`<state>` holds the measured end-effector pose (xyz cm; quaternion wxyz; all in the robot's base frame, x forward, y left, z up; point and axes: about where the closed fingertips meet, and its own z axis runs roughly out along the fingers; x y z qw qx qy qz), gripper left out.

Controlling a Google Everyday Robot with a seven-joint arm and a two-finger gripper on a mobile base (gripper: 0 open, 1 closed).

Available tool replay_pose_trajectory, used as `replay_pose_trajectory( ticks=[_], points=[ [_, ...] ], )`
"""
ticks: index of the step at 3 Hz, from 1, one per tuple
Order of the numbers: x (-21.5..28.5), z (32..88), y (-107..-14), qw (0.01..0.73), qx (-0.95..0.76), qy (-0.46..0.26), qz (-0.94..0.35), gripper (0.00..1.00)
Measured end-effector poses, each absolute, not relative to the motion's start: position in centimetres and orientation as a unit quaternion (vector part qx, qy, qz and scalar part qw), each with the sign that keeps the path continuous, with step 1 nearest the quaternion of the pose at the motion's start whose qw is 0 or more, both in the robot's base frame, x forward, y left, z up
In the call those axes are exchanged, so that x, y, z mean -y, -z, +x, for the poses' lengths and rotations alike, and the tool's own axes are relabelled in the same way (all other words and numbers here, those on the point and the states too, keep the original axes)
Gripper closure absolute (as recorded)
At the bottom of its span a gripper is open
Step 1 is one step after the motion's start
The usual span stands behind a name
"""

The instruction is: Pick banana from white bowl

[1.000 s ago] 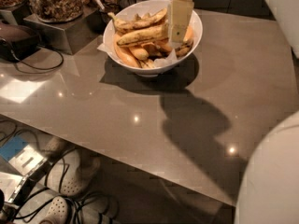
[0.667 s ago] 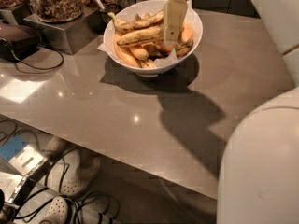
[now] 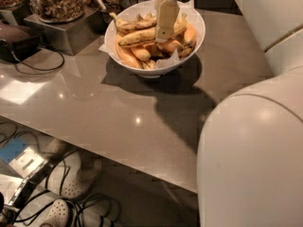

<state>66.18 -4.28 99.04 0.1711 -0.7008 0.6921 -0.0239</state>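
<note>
The white bowl (image 3: 152, 69) stands at the back of the grey table and holds several bananas. The longest banana (image 3: 138, 36), yellow with brown flecks, lies across the top of the pile, running left to right. Shorter, smooth orange-yellow bananas (image 3: 127, 56) lie under and beside it. My gripper (image 3: 164, 32) hangs down at a slight tilt from above into the middle of the bowl. Its cream tip is at the long banana's right half and hides part of it. I cannot tell whether it touches the banana.
Glass jars of nuts (image 3: 57, 1) stand on a metal stand (image 3: 59, 34) left of the bowl. A dark object with a cable (image 3: 16, 39) lies at far left. My white arm casing (image 3: 255, 150) fills the right foreground. Shoes and cables (image 3: 71, 188) lie on the floor below the table's front edge.
My gripper has moved a little to the left over the bowl, toward the long banana. The arm casing has swung in and covers more of the right foreground.
</note>
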Motion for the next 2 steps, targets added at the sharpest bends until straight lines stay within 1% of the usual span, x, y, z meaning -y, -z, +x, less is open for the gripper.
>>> replay_pose_trajectory(
  ticks=[1,2],
  points=[
    [3.7,66.6,-98.1,0.163,-0.694,0.017,-0.701,0.34],
    [3.2,66.8,-97.1,0.154,-0.696,0.008,-0.701,0.35]
  ],
)
